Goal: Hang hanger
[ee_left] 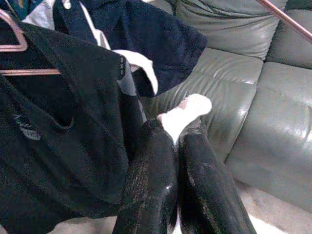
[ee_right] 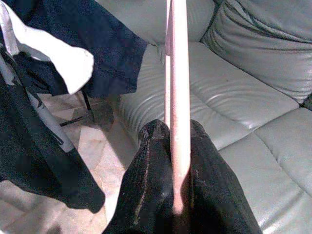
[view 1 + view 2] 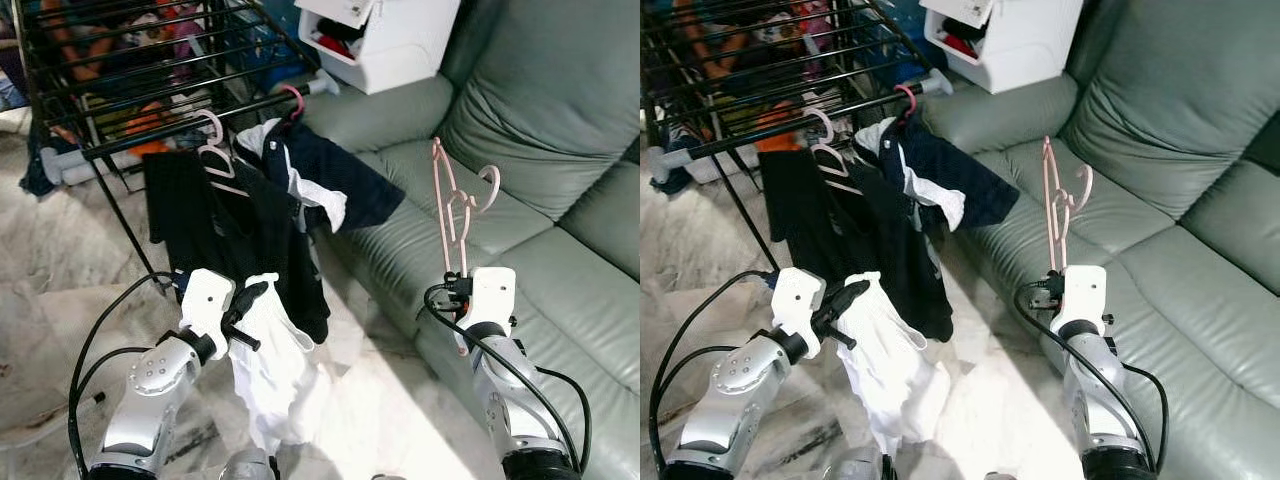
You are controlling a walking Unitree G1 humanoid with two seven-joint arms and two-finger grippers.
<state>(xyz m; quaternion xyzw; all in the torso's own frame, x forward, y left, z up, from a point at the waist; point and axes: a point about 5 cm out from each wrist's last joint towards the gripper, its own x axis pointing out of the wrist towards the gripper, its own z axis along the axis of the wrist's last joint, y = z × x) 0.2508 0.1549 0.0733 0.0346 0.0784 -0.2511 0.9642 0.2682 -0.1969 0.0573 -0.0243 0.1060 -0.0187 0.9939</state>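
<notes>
Eye views: right gripper (image 3: 462, 283) holds a pink hanger (image 3: 447, 205) upright over the sofa (image 3: 560, 200), well apart from the rack (image 3: 150, 70), left gripper (image 3: 250, 295) pinching a white cloth (image 3: 275, 370); left wrist: fingers (image 1: 151, 185) clamped on cloth; right wrist: fingers (image 2: 146, 195) clenched on hanger.
</notes>
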